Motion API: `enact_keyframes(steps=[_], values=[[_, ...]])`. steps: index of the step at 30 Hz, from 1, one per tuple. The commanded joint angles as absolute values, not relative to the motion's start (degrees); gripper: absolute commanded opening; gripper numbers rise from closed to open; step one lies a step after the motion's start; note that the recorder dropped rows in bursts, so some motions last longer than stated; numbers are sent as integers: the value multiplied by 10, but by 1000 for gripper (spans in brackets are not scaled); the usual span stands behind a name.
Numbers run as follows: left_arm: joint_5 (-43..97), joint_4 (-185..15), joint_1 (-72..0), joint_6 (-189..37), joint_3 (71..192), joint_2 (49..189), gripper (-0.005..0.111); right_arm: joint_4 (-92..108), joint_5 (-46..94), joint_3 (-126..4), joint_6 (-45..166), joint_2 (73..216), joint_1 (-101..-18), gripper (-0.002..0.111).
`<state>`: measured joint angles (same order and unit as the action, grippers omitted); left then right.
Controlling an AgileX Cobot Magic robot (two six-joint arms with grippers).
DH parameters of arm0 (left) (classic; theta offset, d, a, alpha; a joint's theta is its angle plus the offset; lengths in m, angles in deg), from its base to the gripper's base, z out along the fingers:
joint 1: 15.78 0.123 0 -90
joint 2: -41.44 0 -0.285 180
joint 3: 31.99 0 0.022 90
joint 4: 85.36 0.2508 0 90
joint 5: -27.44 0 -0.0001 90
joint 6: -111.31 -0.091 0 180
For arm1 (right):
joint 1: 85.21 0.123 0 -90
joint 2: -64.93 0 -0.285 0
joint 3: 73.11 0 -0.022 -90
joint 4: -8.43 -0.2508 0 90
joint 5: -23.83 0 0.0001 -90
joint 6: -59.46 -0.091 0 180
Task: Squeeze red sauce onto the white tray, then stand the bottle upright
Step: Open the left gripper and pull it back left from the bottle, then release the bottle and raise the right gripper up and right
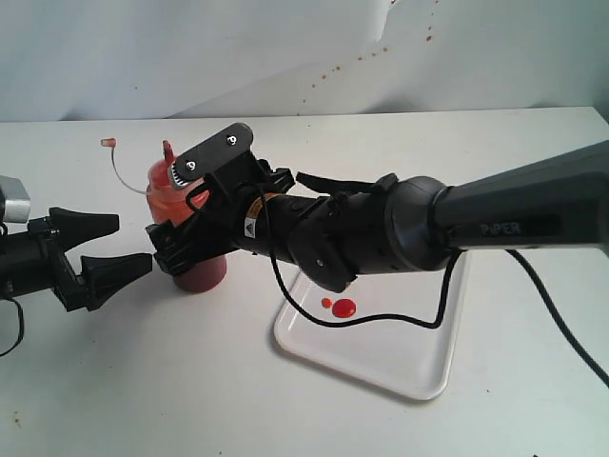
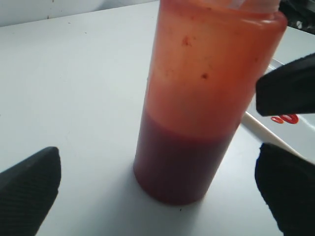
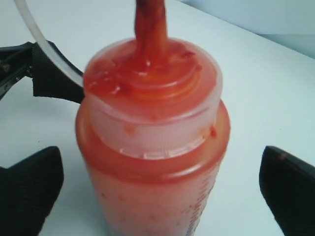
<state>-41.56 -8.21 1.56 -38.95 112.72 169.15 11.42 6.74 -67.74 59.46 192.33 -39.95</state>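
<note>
The bottle stands upright on the table left of the white tray, with dark red sauce in its lower part. Its small cap hangs on the thin tether. My right gripper is open and straddles the bottle; both fingers stand apart from its wall, and the right gripper holds nothing. My left gripper is open just left of the bottle, facing it without touching; the left gripper is empty. Two red sauce blobs lie on the tray.
A black cable from the right arm droops across the tray's near-left part. Red spatter marks the white backdrop. The tray's rim runs just behind the bottle in the left wrist view.
</note>
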Motion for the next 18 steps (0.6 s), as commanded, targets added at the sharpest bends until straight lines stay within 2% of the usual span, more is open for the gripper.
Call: enact_keyframes(steps=[1, 8, 11, 14, 18], values=[[-425, -88, 16, -387, 1128, 1686, 105, 136, 121, -680, 595, 1900, -399, 103], [-425, -90, 16, -387, 1128, 1686, 105, 138, 188, -679, 595, 1876, -385, 97], [-425, -92, 16, -387, 1128, 1686, 105, 141, 211, -679, 611, 1864, -377, 91], [-425, -92, 16, -387, 1128, 1686, 105, 142, 249, -679, 611, 1850, -372, 76], [-425, -92, 16, -387, 1128, 1686, 105, 144, 325, -679, 611, 1820, -372, 48]])
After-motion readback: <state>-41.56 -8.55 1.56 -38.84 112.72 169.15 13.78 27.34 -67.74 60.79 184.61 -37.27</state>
